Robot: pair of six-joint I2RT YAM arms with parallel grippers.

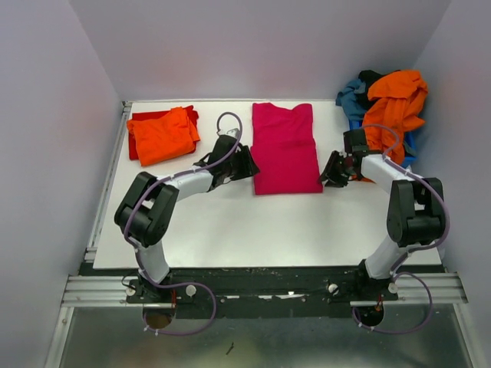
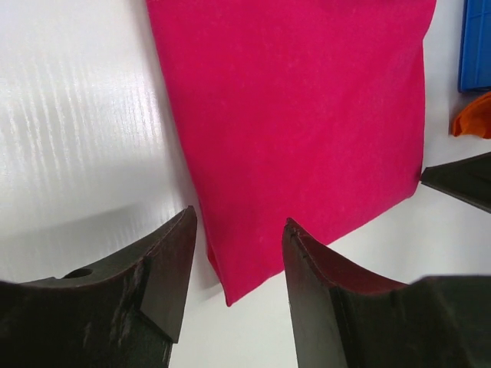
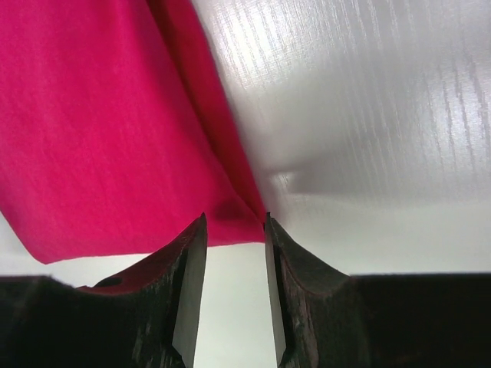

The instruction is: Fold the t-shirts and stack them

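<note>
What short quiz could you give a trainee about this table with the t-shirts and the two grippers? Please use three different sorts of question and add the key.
1. True or false: the magenta t-shirt lies crumpled in a heap.
2. Which t-shirt lies on top of the red t-shirt at the far left? A) black B) orange C) teal-blue
3. Fill in: the left gripper and the right gripper each stand at a ____ corner of the magenta t-shirt (near or far).
Key: 1 false, it lies folded flat. 2 B, the orange t-shirt. 3 near.
</note>
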